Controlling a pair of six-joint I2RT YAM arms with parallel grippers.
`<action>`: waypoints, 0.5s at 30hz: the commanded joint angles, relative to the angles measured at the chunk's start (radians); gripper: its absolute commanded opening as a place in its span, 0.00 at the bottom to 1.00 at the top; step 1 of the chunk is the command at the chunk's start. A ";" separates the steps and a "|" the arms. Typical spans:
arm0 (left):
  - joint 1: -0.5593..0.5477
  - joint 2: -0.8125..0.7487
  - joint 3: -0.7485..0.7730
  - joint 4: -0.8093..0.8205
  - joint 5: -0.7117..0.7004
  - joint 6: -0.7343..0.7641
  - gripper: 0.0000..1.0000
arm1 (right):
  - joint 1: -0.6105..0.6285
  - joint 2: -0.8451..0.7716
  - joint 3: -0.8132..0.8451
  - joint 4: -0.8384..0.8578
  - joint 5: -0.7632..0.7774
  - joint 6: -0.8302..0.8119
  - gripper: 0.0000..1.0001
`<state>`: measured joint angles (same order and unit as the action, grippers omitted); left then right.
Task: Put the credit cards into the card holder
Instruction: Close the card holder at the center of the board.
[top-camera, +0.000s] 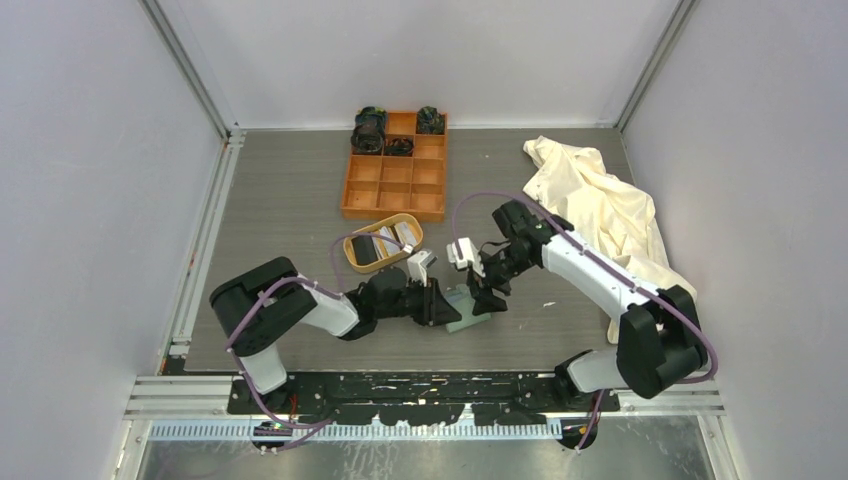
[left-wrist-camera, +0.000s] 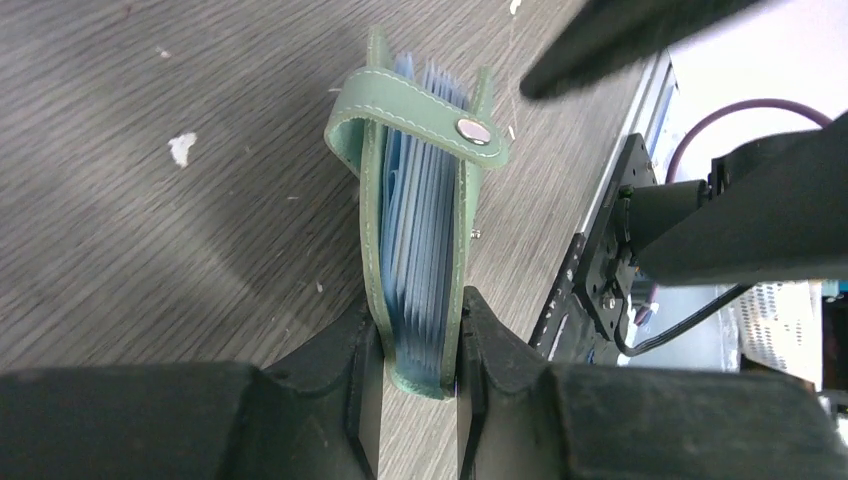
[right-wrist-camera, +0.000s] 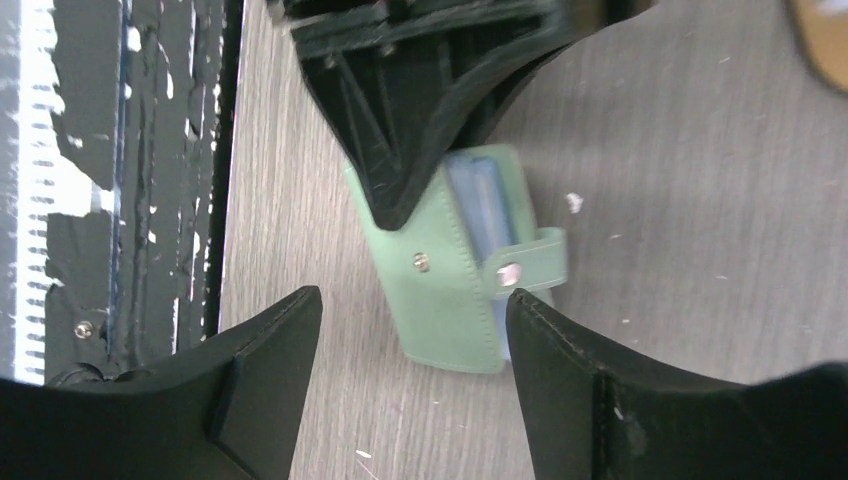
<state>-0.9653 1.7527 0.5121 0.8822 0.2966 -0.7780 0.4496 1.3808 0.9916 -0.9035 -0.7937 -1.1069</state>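
Right between the fingers of the left gripper: the card holder, low on the table, strap tab arched over its open edge, pale blue pockets packed inside. Directly below the right gripper as well, untouched by it. Farther back, in the oval tray, the credit cards, one dark, others white. In the orange box, dark bundles in several far compartments. Left jaws pressed onto the holder's two covers; right jaws spread wide, gripping nothing
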 joint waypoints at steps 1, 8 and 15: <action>0.007 -0.035 0.043 -0.269 0.004 -0.131 0.00 | 0.042 -0.072 -0.101 0.157 0.080 -0.001 0.71; 0.007 0.027 0.095 -0.272 0.065 -0.129 0.00 | 0.063 -0.074 -0.167 0.303 0.177 0.029 0.65; 0.008 0.045 0.108 -0.286 0.086 -0.121 0.00 | 0.059 -0.090 -0.124 0.261 0.167 0.027 0.56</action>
<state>-0.9543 1.7721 0.6182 0.6945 0.3523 -0.9112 0.5095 1.3342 0.8146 -0.6353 -0.6090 -1.0660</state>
